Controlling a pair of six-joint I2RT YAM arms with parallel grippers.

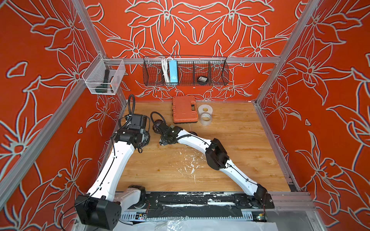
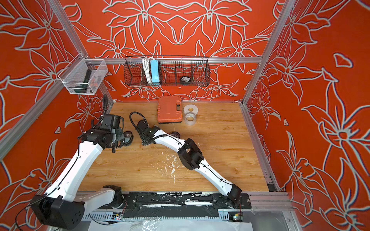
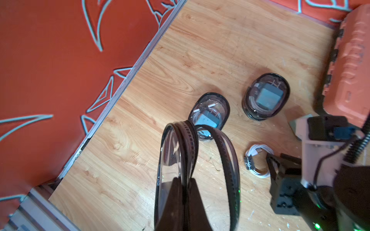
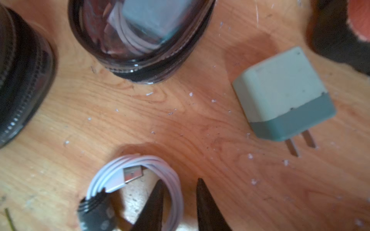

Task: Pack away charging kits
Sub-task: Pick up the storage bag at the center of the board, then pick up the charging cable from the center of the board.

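In the left wrist view my left gripper (image 3: 185, 178) is shut on the rim of an unzipped pouch (image 3: 172, 156), held upright and gaping. Two zipped pouches (image 3: 210, 112) (image 3: 266, 96), each with a teal plug and cable inside, lie beyond it. A coiled white cable (image 4: 140, 162) lies loose on the wood. My right gripper (image 4: 179, 180) is open astride its strands, one finger inside the coil and one outside. A loose teal plug (image 4: 280, 90) lies on its side nearby, prongs showing. In both top views the wrists (image 1: 136, 128) (image 2: 148, 132) cover both grippers.
An orange case (image 1: 184, 109) and grey tape rolls (image 1: 205, 115) stand at the back of the table. A black wire basket (image 1: 218, 70) on the back wall holds the light-blue power strip (image 1: 172, 71). A white mesh basket (image 1: 118, 70) hangs at the left. Another pouch (image 2: 175, 134) lies behind my right arm.
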